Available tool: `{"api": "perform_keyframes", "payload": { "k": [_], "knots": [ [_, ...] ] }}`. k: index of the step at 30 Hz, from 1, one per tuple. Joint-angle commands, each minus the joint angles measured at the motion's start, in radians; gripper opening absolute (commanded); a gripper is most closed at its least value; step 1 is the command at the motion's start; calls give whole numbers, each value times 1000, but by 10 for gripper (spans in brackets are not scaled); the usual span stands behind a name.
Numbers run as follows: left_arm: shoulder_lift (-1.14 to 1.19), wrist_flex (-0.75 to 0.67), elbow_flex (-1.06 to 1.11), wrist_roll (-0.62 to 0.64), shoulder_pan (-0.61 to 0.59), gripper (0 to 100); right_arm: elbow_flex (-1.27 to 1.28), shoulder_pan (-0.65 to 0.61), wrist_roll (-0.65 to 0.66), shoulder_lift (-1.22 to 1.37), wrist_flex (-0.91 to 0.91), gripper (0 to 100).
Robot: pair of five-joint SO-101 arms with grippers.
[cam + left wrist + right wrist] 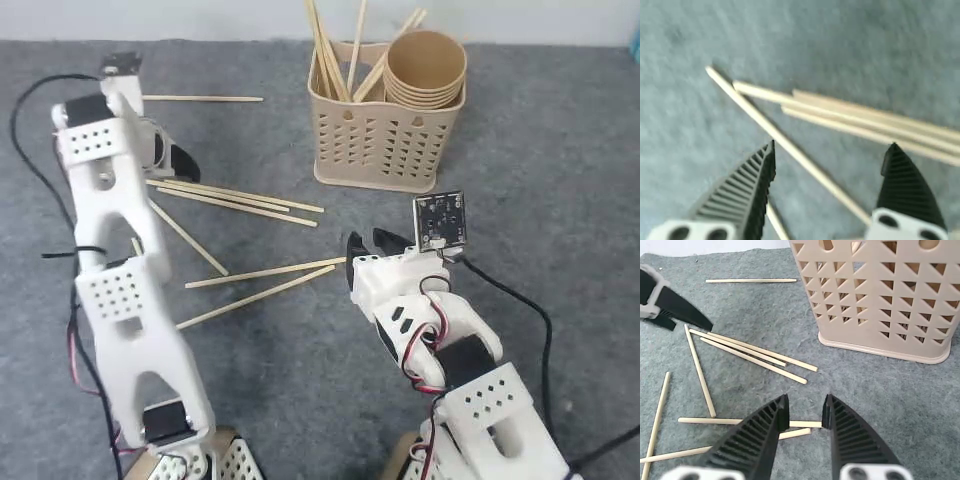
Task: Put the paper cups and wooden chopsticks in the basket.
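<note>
Brown paper cups [427,65] already sit in the beige plastic basket [375,150] at one o'clock. Several wooden chopsticks [235,198] lie loose at nine. Both arms' jaws are apart, empty.

Basket [385,140]: beige plastic, perforated walls, upright at far side of bench [560,180]. Paper cups [427,65]: tan, nested in one stack, upright inside basket. Several wooden chopsticks [330,50] stand tilted beside cups in basket. Loose chopsticks flat on bench: one alone at far edge [203,98], three close together [235,198], one diagonal [188,238], two nearer front [265,272].
</note>
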Motion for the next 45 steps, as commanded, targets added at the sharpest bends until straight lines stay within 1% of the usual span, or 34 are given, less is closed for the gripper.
{"api": "perform_keyframes", "payload": {
  "k": [1,3,6,8,13,16,21,23,25,29,31,45],
  "knots": [
    [-262,-55,263,-11,14,324,-58,4,-6,-25,5,114],
    [-284,-130,337,-5,18,324,-58,4,-6,-25,5,114],
    [-265,-170,420,26,21,324,-58,4,-6,-25,5,114],
    [-242,-226,463,92,21,324,-58,4,-6,-25,5,114],
    [-186,-451,526,273,18,324,-58,4,-6,-25,5,114],
    [-170,-516,550,339,23,323,-58,4,-6,-25,5,114],
    [-164,-523,562,391,31,322,-58,4,-6,-25,7,114],
    [-166,-522,562,419,31,299,-58,4,-6,-25,7,114],
    [-167,-522,564,436,34,224,-58,4,-6,-25,7,114],
    [-166,-523,561,431,37,7,-58,4,-6,-25,7,114],
    [-166,-522,564,431,41,20,-58,4,-6,-25,7,114],
    [-175,-522,558,430,63,13,-58,4,-6,-25,7,114]
  ]
}}
